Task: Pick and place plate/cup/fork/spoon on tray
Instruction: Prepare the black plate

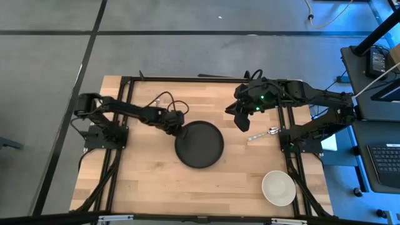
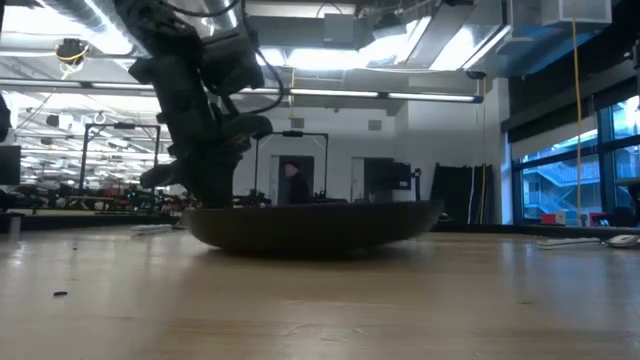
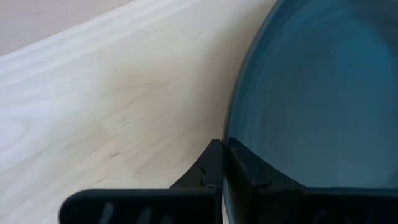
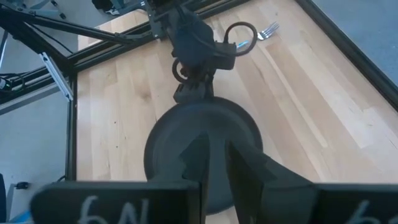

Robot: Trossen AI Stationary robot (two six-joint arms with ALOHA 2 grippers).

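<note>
The black plate [image 1: 199,145] lies on the wooden table near its middle, its underside on the wood [image 2: 315,228]. My left gripper [image 1: 179,129] is shut on the plate's far-left rim. My right gripper [image 1: 240,120] hangs slightly open and empty above the table, right of the plate and far of the spoon [image 1: 265,133]. The white cup [image 1: 278,187] stands near the front right corner. The fork's pronged end [image 4: 268,29] shows in the right wrist view on the table beyond the left arm. My left gripper pinches the plate's rim [image 3: 226,144] at its far-left side, one finger [image 3: 208,169] outside the rim and one [image 3: 252,174] on the plate's inner face. The fingers slant down from the table's left. The plate's underside [image 2: 300,240] rests on the table.
Black frame rails [image 1: 125,100] run along the table's left, far and right sides. A looped cable [image 1: 165,100] hangs by the left arm. Bare wood [image 1: 156,187] lies between the plate and the near edge.
</note>
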